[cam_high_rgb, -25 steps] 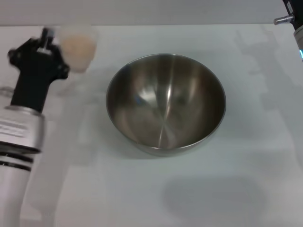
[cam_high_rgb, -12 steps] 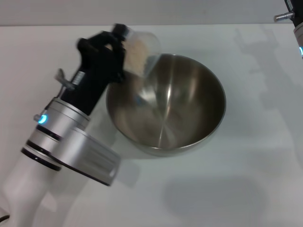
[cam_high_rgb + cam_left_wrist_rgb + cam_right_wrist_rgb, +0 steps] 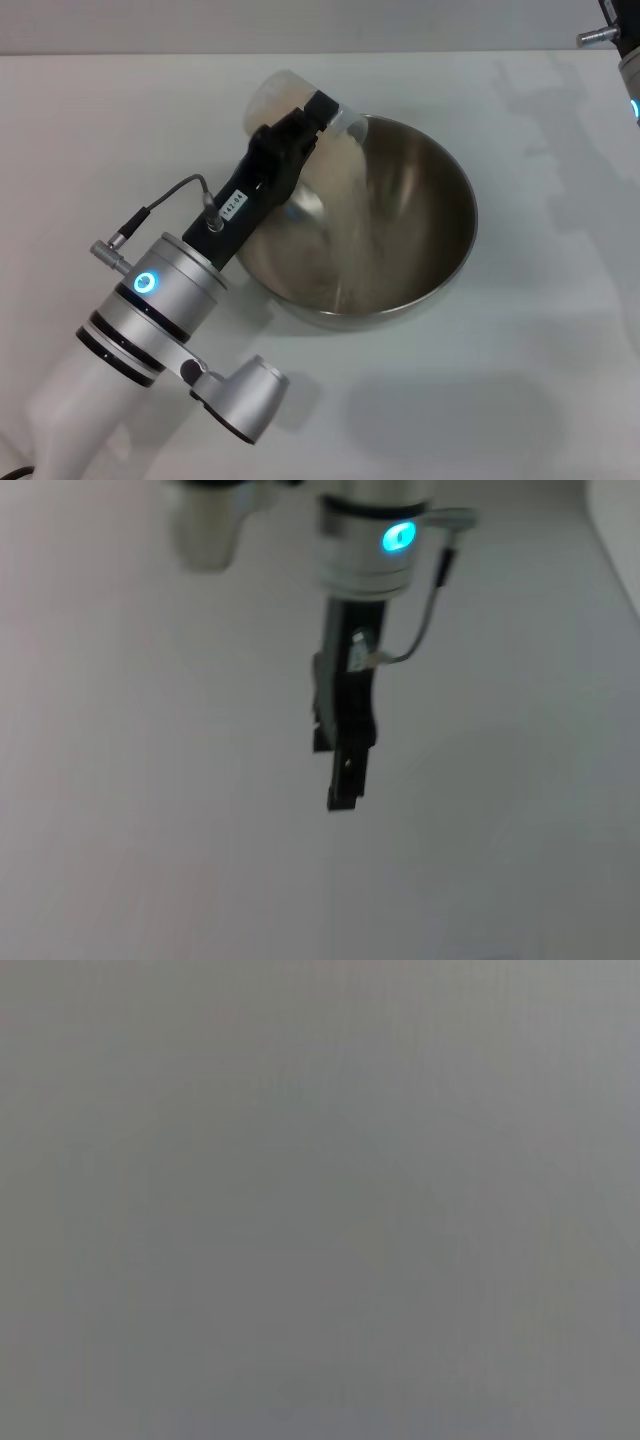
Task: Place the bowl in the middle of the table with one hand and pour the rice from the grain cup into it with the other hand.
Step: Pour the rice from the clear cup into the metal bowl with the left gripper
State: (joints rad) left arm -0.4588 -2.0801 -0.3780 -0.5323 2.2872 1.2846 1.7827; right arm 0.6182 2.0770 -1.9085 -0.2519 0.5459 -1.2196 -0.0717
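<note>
The steel bowl (image 3: 432, 190) stands in the middle of the white table (image 3: 540, 390). My left gripper (image 3: 308, 122) is shut on the clear grain cup (image 3: 280, 92) and holds it tipped on its side over the bowl's far left rim. Pale rice (image 3: 352, 195) streams from the cup's mouth down the bowl's inner wall and gathers at the bottom (image 3: 372, 287). My right arm (image 3: 620, 40) is parked at the far right corner. The left wrist view shows the right gripper (image 3: 341, 780) hanging above bare table, holding nothing.
The left arm's silver forearm (image 3: 150, 310) lies across the table's left front, close to the bowl's near left side. The right wrist view shows only a plain grey surface.
My left arm has swung right from the table's left side to the bowl and tipped the cup. Rice now pours into the bowl. The bowl and right arm have not moved.
</note>
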